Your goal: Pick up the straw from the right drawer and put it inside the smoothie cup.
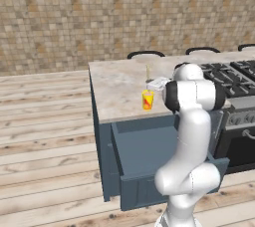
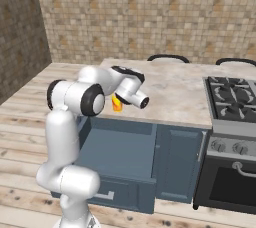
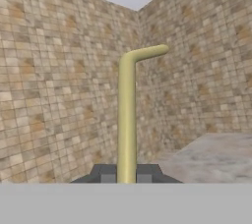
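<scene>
Brickwork in mottled tan and brown tiles backs the whole kitchen, above pale wooden floorboards. In front of it runs the pale speckled stone counter, with a black gas hob on a dark oven at its right end. Under the counter the wide, shallow, dark blue-grey right drawer stands pulled fully out, its inside bare where the white arm does not hide it. The arm rises in front of that drawer and bends back over the counter edge.

On the counter, close to its front edge and above the open drawer, stands the small yellow smoothie cup with a red-orange mark; from the right base camera it is partly hidden behind the wrist. Just beyond the cup in the left base view a thin pale line stands upright; I cannot tell if that is the straw.

From the hand camera, the dark two-finger gripper is clamped on the thin pale-yellow straw, which stands straight up between the tips, its short bent end pointing right.
</scene>
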You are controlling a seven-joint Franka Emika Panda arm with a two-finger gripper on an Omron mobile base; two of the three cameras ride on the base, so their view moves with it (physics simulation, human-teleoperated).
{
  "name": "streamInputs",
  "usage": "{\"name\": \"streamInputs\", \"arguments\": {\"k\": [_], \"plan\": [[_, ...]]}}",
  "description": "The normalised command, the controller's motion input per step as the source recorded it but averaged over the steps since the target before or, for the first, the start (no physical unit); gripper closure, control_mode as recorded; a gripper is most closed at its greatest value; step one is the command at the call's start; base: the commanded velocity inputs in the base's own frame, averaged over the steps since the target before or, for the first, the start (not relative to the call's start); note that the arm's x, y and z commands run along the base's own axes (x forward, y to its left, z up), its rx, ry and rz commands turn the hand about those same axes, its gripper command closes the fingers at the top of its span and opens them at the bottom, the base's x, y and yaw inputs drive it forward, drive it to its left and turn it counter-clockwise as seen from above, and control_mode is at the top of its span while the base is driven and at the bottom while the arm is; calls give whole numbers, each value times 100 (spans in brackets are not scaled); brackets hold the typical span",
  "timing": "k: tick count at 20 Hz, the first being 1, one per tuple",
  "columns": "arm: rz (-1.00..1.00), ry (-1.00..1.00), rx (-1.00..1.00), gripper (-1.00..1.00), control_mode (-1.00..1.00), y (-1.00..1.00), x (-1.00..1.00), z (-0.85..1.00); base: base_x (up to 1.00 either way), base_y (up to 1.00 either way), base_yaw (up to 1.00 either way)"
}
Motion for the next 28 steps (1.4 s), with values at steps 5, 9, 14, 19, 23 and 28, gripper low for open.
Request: {"name": "streamInputs", "arguments": {"k": [5,9,14,19,23,28], "plan": [[2,0,0,100,-100,0,23,-19,0,0,0],[2,0,0,100,-100,0,17,-19,0,0,0],[2,0,0,100,-100,0,14,-18,0,0,0],[2,0,0,100,-100,0,14,-15,0,0,0],[2,0,0,100,-100,0,14,-14,0,0,0],[1,0,0,100,-100,0,4,-6,0,0,0]]}}
